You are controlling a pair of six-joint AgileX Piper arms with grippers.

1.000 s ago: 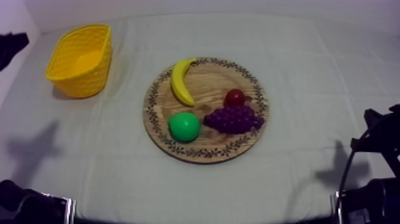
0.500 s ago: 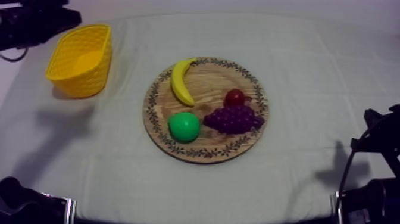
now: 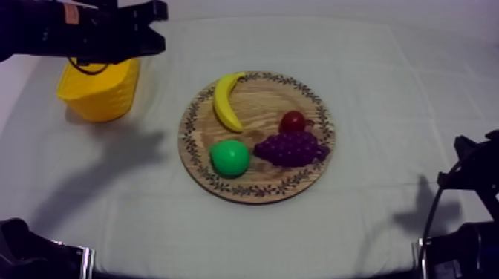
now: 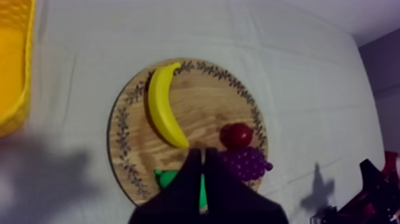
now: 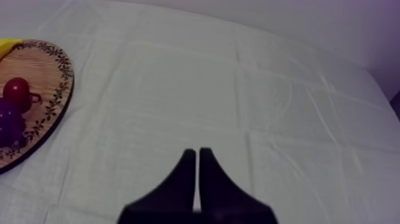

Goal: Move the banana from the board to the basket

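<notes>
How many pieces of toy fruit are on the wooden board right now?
4, seen from above: banana at the board's upper left, pear lower left, small red fruit right, grapes just below it. None looks hidden.

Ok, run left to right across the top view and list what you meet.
yellow basket → banana → small red fruit. The pear overlaps the banana's span and the grapes overlap the small red fruit's, so both are left out.

The banana (image 4: 162, 107) is looking smooth and plastic. The board (image 3: 260, 100) is showing wood grain. The cloth (image 5: 238, 89) is lying matt and creased.
</notes>
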